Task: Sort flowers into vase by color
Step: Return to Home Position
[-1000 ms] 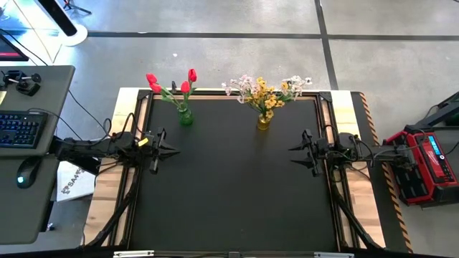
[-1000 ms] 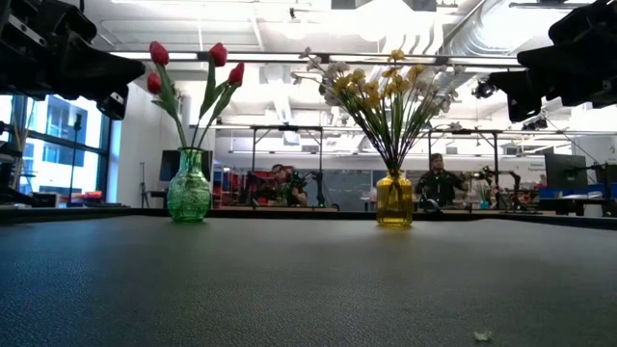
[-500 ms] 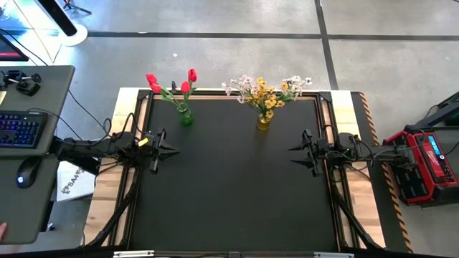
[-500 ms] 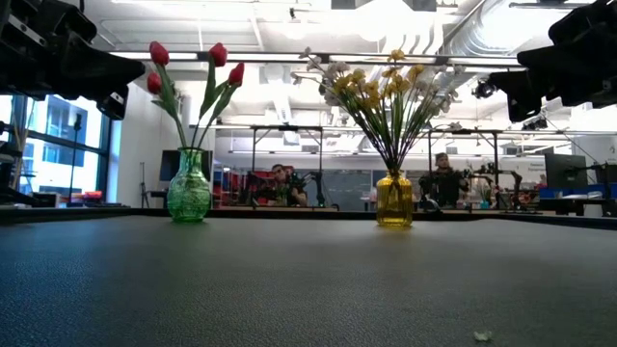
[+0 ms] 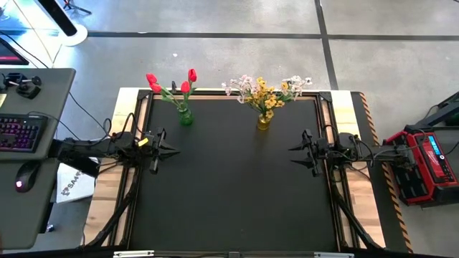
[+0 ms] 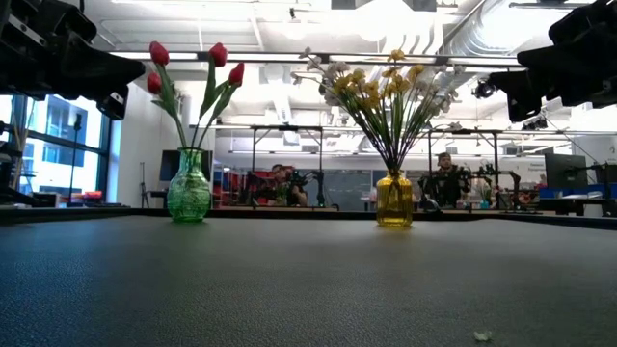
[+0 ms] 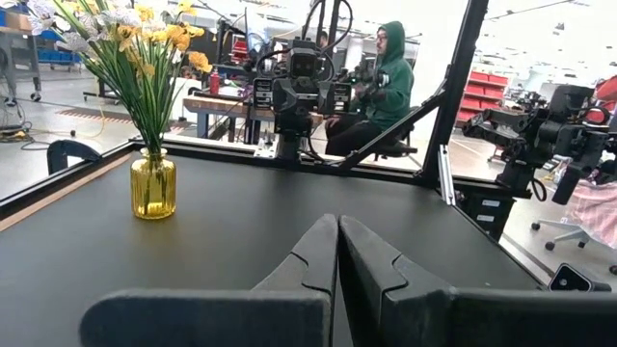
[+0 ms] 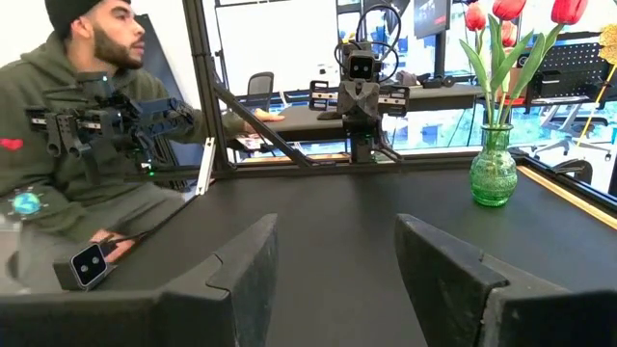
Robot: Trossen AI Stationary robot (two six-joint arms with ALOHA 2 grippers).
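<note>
Red tulips point(image 5: 172, 81) stand by their stems in a green glass vase point(image 5: 186, 117) at the table's far left, also in the low view point(image 6: 189, 188). Yellow and white-pinkish flowers point(image 5: 266, 92) stand together in a yellow glass vase point(image 5: 264, 122) at the far right, also in the left wrist view point(image 7: 153, 185). My left gripper point(image 5: 174, 150) waits shut at the table's left edge, pointing level toward the middle. My right gripper point(image 5: 291, 156) waits open at the right edge, nothing between its fingers point(image 8: 443, 275). Neither touches a flower.
The black tabletop point(image 5: 237, 186) lies between the two arms. A desk with a keyboard point(image 5: 21, 132) stands left of the table, a red case point(image 5: 427, 161) right of it. A person point(image 8: 87, 125) sits beyond the table's right side; other people show far behind.
</note>
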